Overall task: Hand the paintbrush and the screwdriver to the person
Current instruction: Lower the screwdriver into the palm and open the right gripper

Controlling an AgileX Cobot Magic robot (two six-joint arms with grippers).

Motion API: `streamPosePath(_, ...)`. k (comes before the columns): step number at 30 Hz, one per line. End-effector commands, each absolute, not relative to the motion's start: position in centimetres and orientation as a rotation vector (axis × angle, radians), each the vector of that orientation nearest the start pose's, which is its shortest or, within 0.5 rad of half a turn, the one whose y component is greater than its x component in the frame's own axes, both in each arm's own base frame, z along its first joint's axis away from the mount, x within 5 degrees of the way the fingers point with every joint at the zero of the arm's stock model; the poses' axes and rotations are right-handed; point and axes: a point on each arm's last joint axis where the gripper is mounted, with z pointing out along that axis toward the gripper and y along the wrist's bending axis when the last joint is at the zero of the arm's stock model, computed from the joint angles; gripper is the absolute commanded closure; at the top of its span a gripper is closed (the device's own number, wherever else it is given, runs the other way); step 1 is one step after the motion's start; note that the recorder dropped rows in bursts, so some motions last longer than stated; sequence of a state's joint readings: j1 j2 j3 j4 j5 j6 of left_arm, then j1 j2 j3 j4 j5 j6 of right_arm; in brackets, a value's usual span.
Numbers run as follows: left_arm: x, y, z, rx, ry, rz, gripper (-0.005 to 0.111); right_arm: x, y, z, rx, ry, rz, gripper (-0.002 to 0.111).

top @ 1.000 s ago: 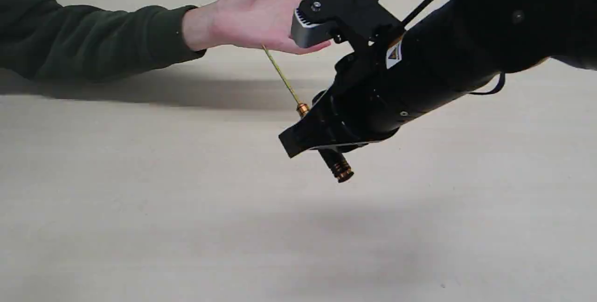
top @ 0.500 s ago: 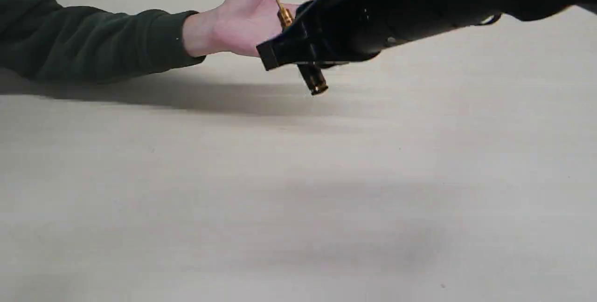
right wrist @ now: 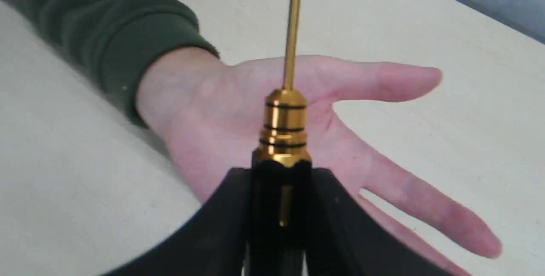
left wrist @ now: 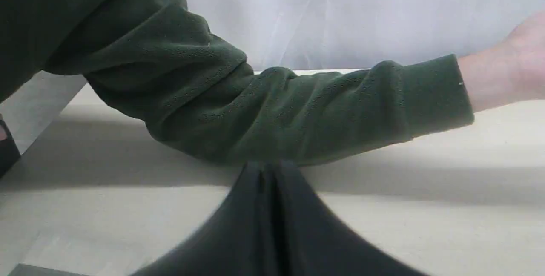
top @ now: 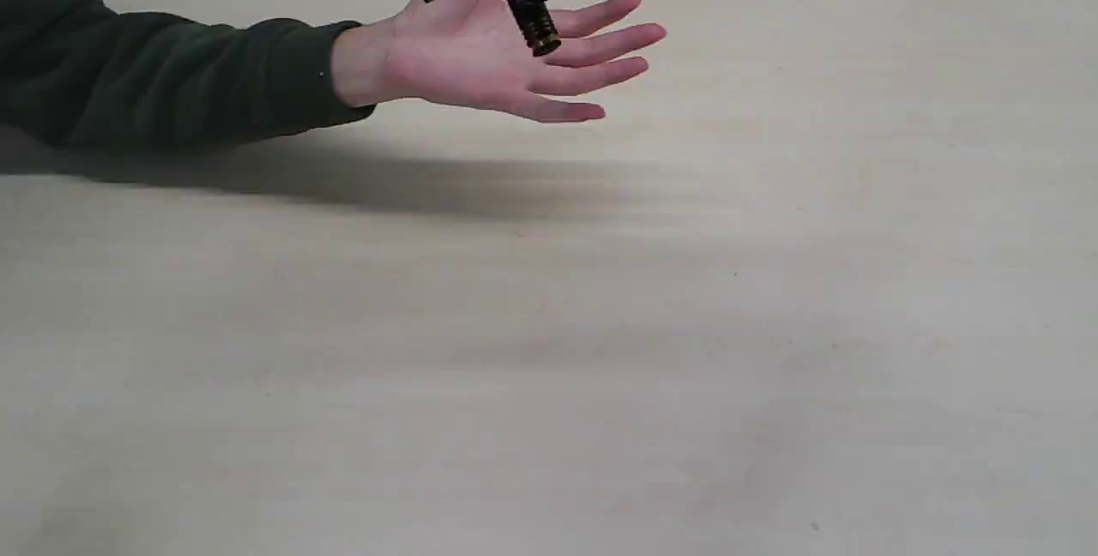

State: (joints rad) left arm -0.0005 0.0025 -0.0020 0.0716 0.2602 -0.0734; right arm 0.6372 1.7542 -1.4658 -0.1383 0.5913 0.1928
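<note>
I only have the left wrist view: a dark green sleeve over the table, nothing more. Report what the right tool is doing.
Observer: The right tool is shut on the slim black-handled screwdriver with gold rings and thin gold shaft.
Operator: Give me its place relative to the hand.
Observer: It hangs over the person's bare hand, with the screwdriver's handle end pointing down.
Operator: Describe that hand.
Observer: Palm up, fingers spread, nothing lying in it.
</note>
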Motion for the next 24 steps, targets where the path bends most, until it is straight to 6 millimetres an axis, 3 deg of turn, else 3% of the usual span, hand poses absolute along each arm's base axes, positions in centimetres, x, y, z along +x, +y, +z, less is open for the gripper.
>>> streamPosePath(1,5.5,0.1,19.1,-0.013,1.732,0.004,0.107,34.6,22.8,29.4,-0.578,2.332,0.211,0.104)
streamPosePath(8,5.5,0.1,19.1,-0.015,1.733,0.002,0.107,36.8,21.3,27.1,-0.524,2.391,0.168,0.104)
streamPosePath(18,5.5,0.1,19.1,-0.015,1.733,0.002,0.107,38.2,21.6,24.7,-0.517,2.381,0.175,0.104)
streamPosePath(24,5.5,0.1,19.1,-0.015,1.733,0.002,0.107,39.2,20.8,23.6,-0.453,2.409,0.184,0.102)
